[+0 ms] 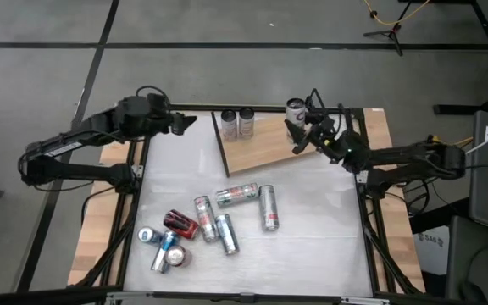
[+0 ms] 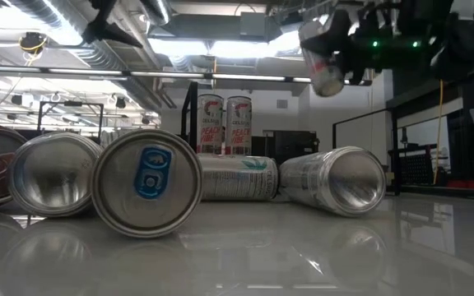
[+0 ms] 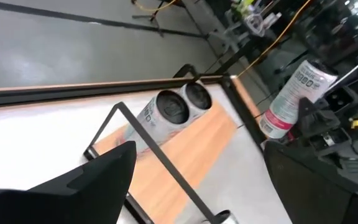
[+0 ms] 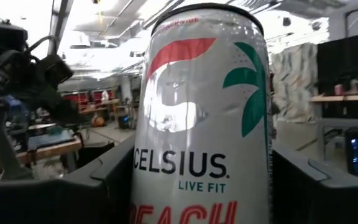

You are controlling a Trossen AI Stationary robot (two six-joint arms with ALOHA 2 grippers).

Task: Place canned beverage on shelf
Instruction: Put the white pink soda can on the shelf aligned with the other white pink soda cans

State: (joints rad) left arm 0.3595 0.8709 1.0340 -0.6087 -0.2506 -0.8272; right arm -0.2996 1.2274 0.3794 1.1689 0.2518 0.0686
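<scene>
The shelf (image 1: pixel 265 146) is a light-brown board with a thin black wire frame (image 3: pixel 160 155), lying at the table's far side. Two cans (image 1: pixel 236 123) stand upright on its far left corner, also seen as cans (image 3: pixel 178 107) in the left wrist view. My right gripper (image 1: pixel 305 127) is shut on a white Celsius can (image 1: pixel 296 111) above the shelf's far right part. In the low view the can (image 2: pixel 323 56) hangs high, tilted. My left gripper (image 1: pixel 185 123) stands open over the table's far left, left of the shelf, touching nothing. My right gripper pinches the can's side wall (image 4: pixel 166 186) between its two fingers (image 4: pixel 104 180), one on each side of the lower body. The fingers come roughly level from the table's right side. The can is lifted clear, somewhat tilted, with its pink lower end (image 3: pixel 272 124) toward the board.
Several loose cans (image 1: pixel 202 224) lie on their sides on the white tabletop (image 1: pixel 312 246) at near centre-left; in the low view they fill the foreground (image 2: pixel 146 185). The near right of the table is bare. A black frame rail (image 1: pixel 371 229) runs along the table's right edge.
</scene>
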